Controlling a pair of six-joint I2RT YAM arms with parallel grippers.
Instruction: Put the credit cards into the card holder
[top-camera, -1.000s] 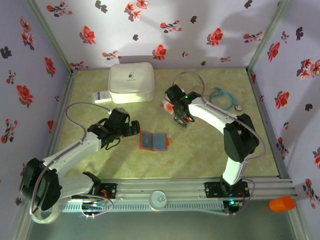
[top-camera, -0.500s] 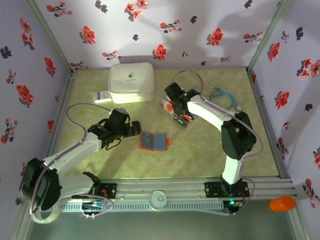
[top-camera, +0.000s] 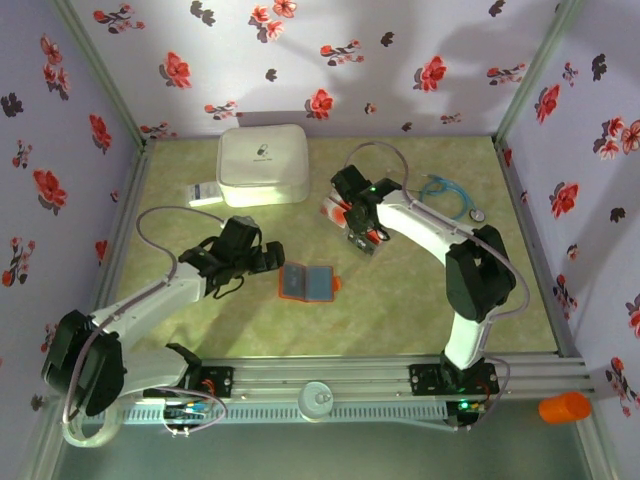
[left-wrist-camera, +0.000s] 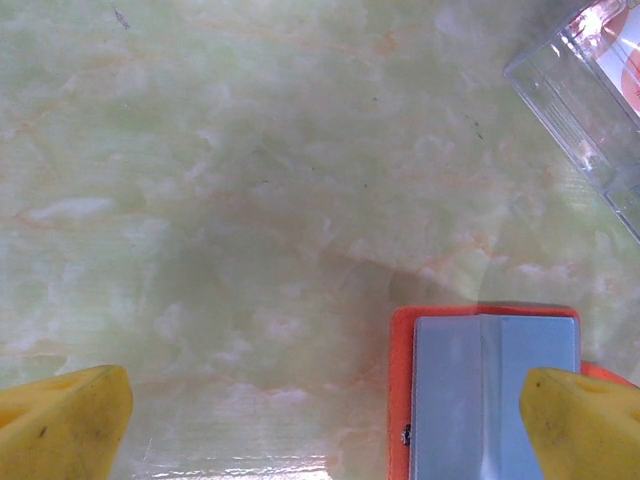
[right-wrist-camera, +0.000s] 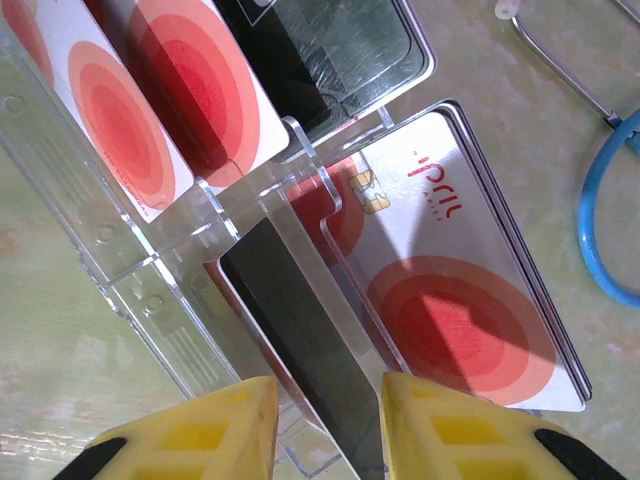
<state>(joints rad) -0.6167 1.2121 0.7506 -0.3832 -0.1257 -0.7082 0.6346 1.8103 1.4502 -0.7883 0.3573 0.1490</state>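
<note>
White card (right-wrist-camera: 450, 270), red lettering illegible, left hand (left-wrist-camera: 325, 400) spread, right hand (right-wrist-camera: 328, 395) astride dark card (right-wrist-camera: 290, 310), grip unclear

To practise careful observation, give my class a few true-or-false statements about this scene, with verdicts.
1. The card holder lies open on the table. True.
2. The left gripper is shut on a card. False: it is open and empty, beside the holder.
3. The right gripper straddles a dark card. True.
4. The white case sits at the table's near edge. False: it sits at the far side.
</note>
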